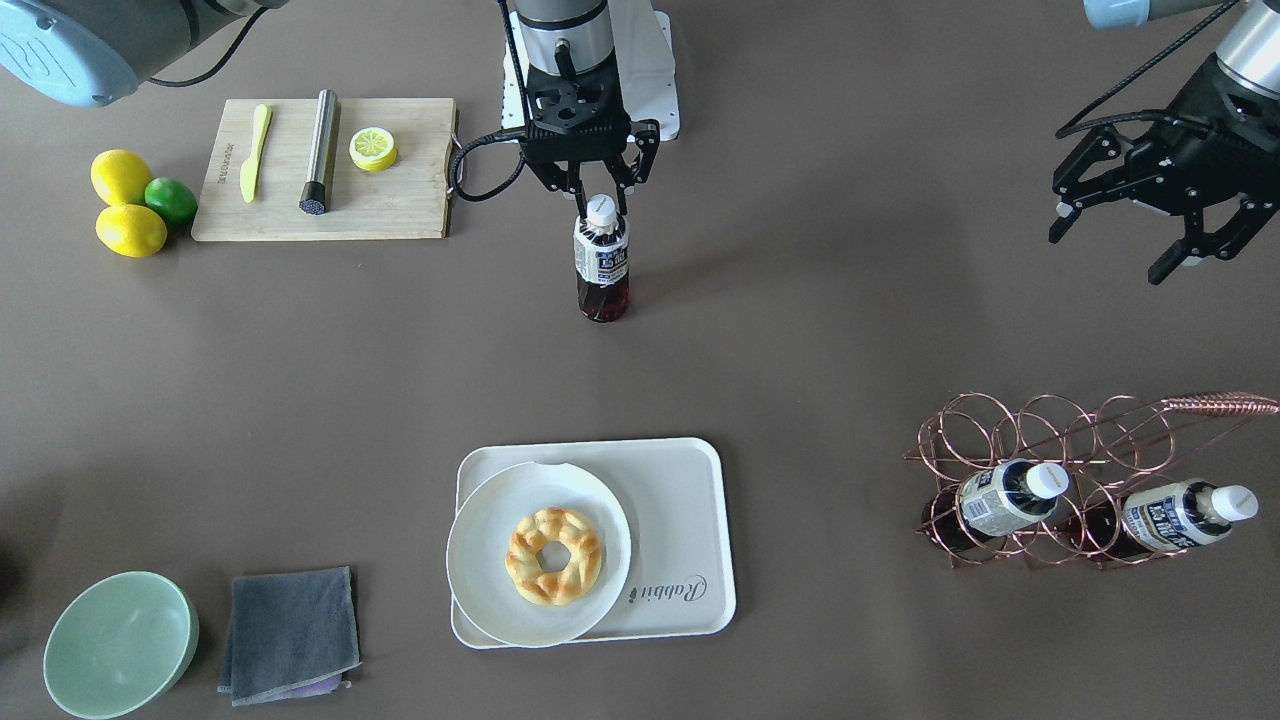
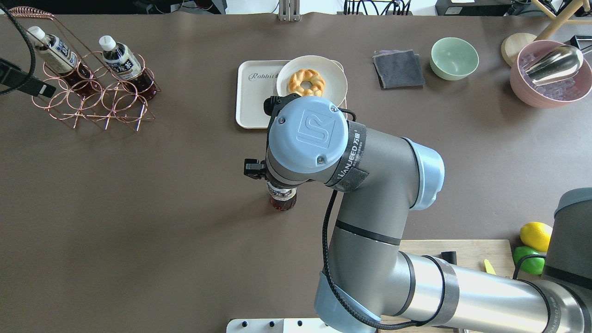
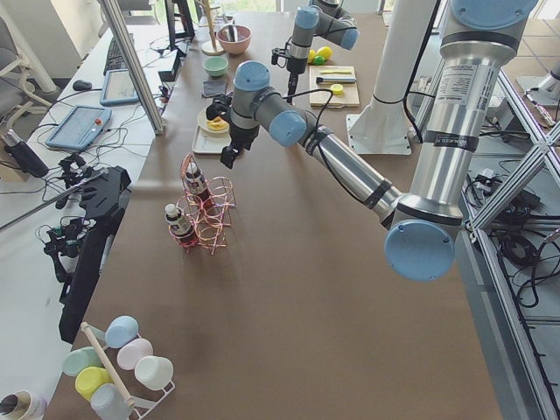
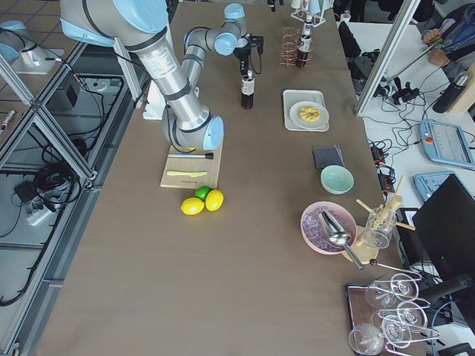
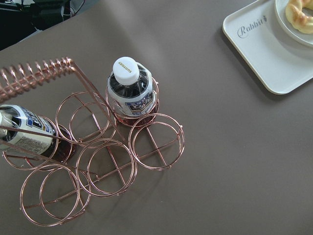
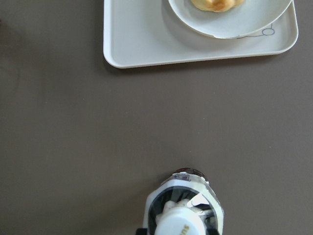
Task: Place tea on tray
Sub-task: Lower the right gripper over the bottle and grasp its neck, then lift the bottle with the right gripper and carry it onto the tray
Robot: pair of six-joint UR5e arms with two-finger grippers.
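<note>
One tea [image 1: 602, 262]: is standing upright over the brown surface [image 1: 850, 330], white cap up, well apart from the tray [image 1: 700, 480]; whether its base is touching down, I cannot tell.
right gripper [image 1: 600, 200]: is hanging straight down over the tea, jaws closing on its cap from both sides.
left gripper [image 1: 1115, 250]: is hovering off to the side above the surface, jaws spread wide apart.
tray: is lying flat, carrying a round plate [image 1: 490, 560] with a doughnut [image 1: 553, 556] on it.
wire rack [image 1: 1050, 430]: is cradling two more bottles [image 1: 1000, 497], both leaning in its rings.
</note>
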